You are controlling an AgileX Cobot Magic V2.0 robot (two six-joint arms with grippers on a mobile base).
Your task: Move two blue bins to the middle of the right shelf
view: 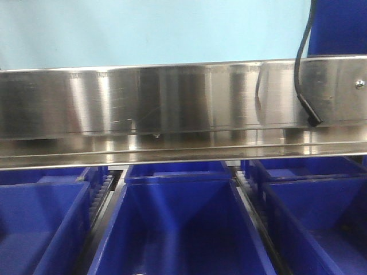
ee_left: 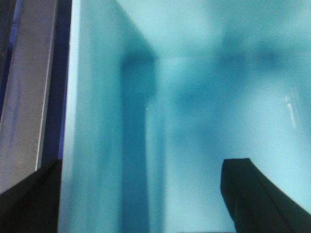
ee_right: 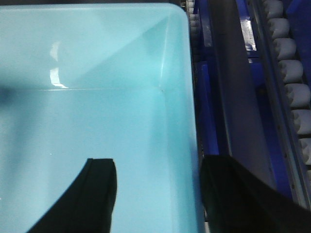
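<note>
A pale aqua blue bin (view: 155, 28) fills the top of the front view, above the steel shelf beam (view: 172, 103). In the left wrist view I look into the blue bin (ee_left: 218, 97); my left gripper (ee_left: 141, 194) is open and straddles its left wall, one finger (ee_left: 29, 204) outside and one finger (ee_left: 252, 194) inside. The right wrist view shows the blue bin (ee_right: 97, 73) from above. There my right gripper (ee_right: 158, 194) is open astride the right wall, with the outer finger (ee_right: 238, 199) against the rim. No second bin is nested inside.
Three darker royal-blue bins (view: 178, 229) sit on roller tracks (view: 106, 189) under the beam. A black cable (view: 301, 63) hangs over the beam at the right. Beside the pale bin run a grey rail (ee_right: 233, 87) and white rollers (ee_right: 291, 68).
</note>
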